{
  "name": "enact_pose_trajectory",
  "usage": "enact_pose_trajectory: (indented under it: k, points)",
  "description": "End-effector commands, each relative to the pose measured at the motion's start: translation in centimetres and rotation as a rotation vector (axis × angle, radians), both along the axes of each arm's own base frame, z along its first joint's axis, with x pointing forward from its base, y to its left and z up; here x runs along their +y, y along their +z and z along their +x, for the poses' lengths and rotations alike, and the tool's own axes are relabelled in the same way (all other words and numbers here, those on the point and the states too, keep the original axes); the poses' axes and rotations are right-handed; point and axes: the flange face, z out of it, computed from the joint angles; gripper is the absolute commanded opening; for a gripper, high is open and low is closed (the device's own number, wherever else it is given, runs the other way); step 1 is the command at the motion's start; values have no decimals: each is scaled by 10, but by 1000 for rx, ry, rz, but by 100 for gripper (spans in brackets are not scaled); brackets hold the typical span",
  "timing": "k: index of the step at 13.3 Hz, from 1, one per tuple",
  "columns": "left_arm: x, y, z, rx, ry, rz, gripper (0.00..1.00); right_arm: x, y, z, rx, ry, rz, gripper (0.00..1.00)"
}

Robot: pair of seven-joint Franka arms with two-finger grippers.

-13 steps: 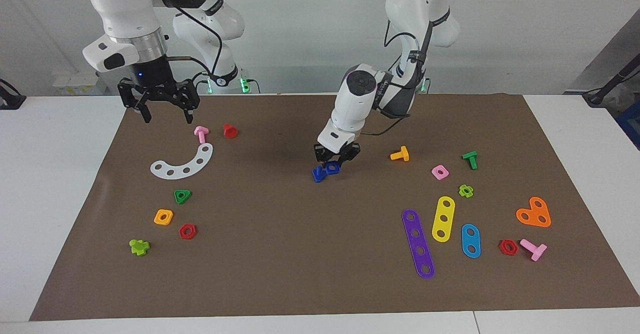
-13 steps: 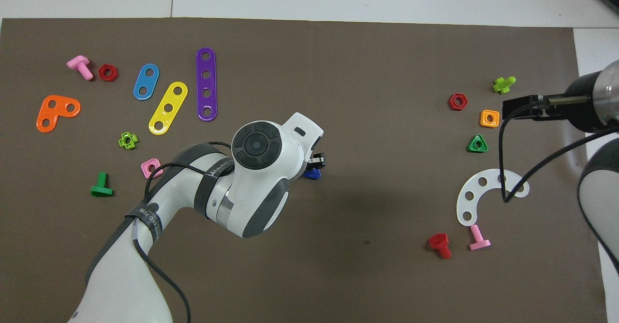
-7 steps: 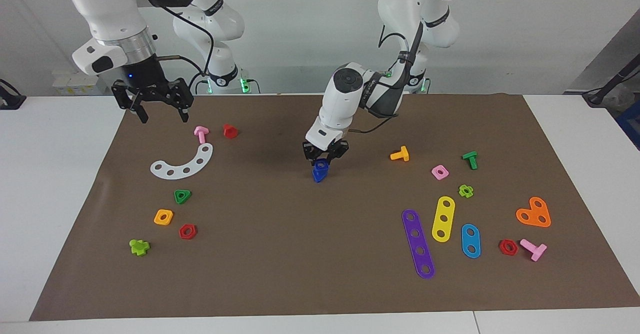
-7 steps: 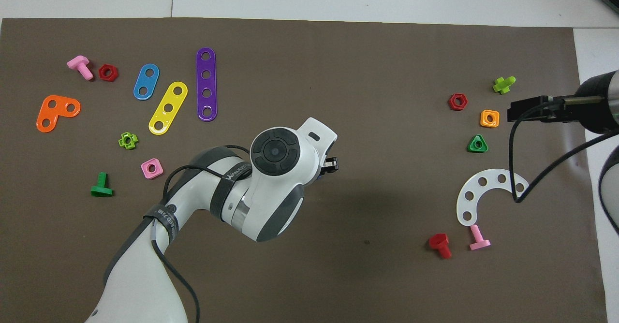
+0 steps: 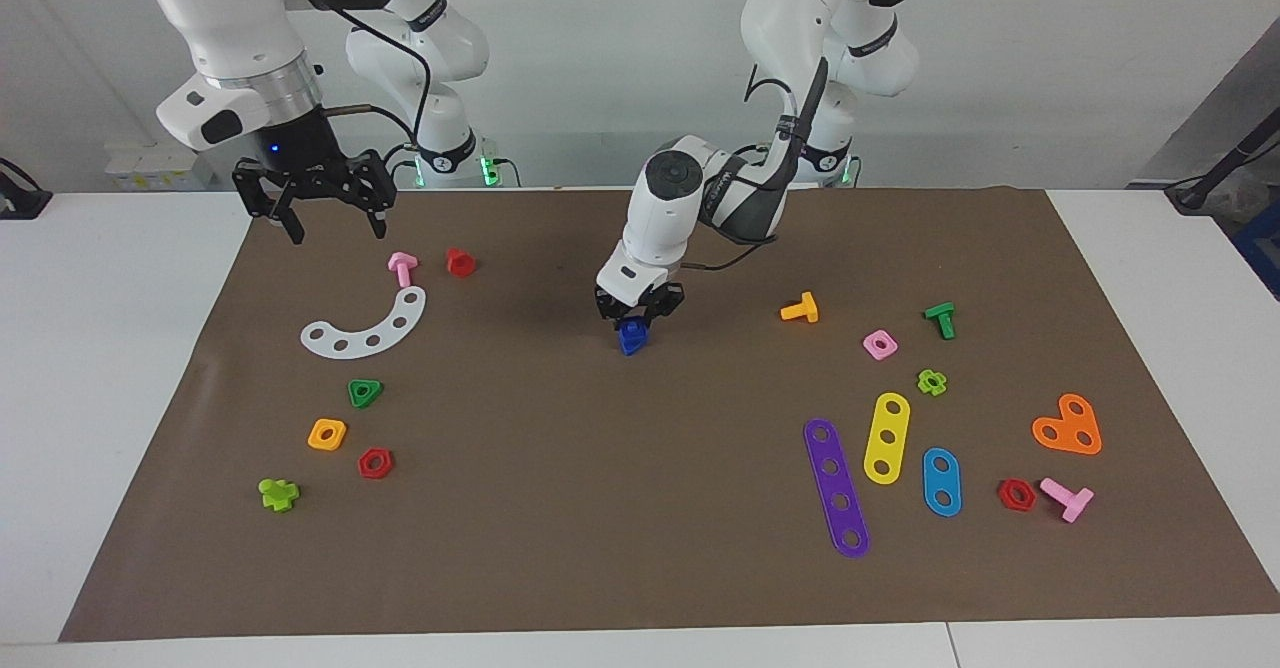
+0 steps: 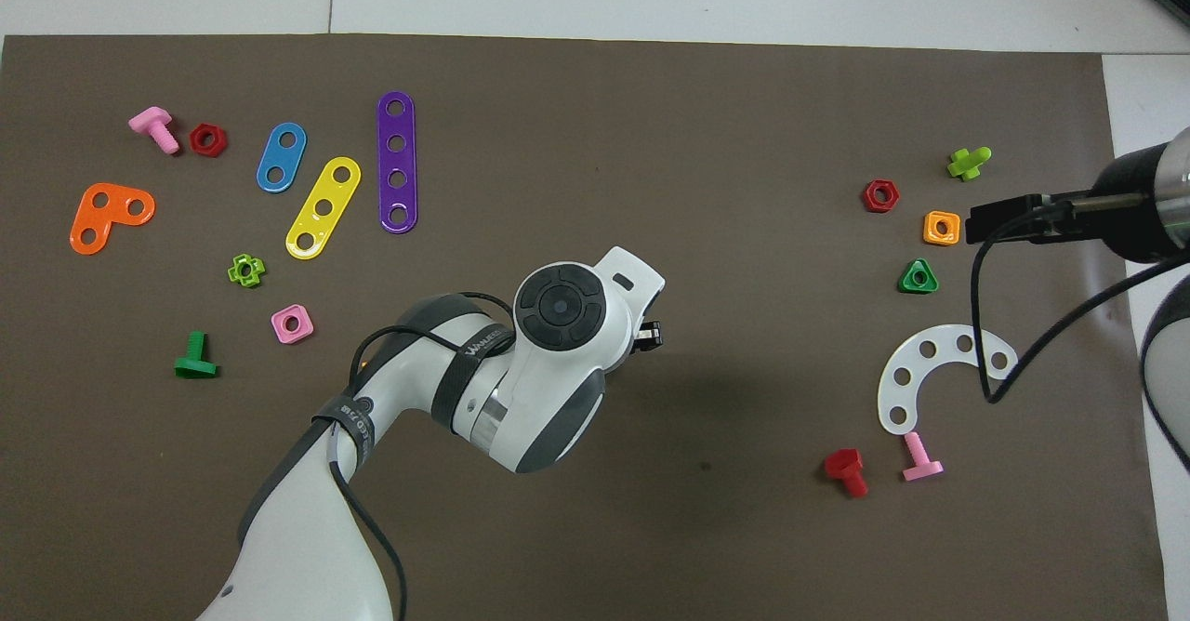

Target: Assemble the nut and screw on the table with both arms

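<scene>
Near the middle of the brown mat [image 5: 560, 508] on the table [image 5: 100, 348], the left end effector [image 5: 638, 314] is clenching dark-blue plastic, apparently the nut [image 5: 630, 326] seated over the screw [image 5: 628, 342], whose triangular head is resting on the mat. The overhead view is hiding both under the wrist. Both pieces are looking light, rigid and smooth, likely slippery; pinching the nut's flat sides or the bolt's head edges should be holding best. At about ten o'clock from them, the right end effector [image 5: 333, 226] is waiting, fingers released, over the mat's edge, holding nothing, above a pink bolt [image 5: 402, 267] and a white curved strip [image 5: 368, 326].
</scene>
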Motion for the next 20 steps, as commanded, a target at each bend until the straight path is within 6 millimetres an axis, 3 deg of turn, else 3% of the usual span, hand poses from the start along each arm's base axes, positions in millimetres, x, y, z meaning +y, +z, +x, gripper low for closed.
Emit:
enact_pose_trajectory:
  k: [1,2,3,5,6,8,9,11,12,14,16,18,20]
  points:
    - [2,-7,-2,-13,17,-7,0,-3,5,-5,8,27,7,100]
    - [3,-3,2,-20,19,-11,68,-4,5,-6,10,25,7,100]
    - [3,0,4,-35,-2,4,100,-6,4,-6,16,24,7,100]
    - [2,20,18,-41,4,5,100,-6,3,-10,43,24,6,100]
    - [9,40,33,-34,21,13,100,-6,2,-13,60,25,5,100]
    - [68,90,88,-33,120,30,100,-3,1,-20,106,26,5,100]
    - [118,121,114,-28,187,33,100,-3,1,-22,114,23,5,100]
    - [206,160,136,-27,239,37,100,-1,2,-22,110,2,6,100]
    - [259,169,145,-15,241,46,100,-1,2,-21,103,-44,10,100]
    - [356,171,150,43,201,82,100,-1,2,-21,104,-74,12,100]
    - [418,167,133,68,108,158,100,-1,3,-20,96,-72,12,100]
    - [447,181,112,58,104,158,100,-1,4,-17,75,-68,14,100]
    - [447,214,100,3,105,154,100,1,4,-15,60,-67,14,100]
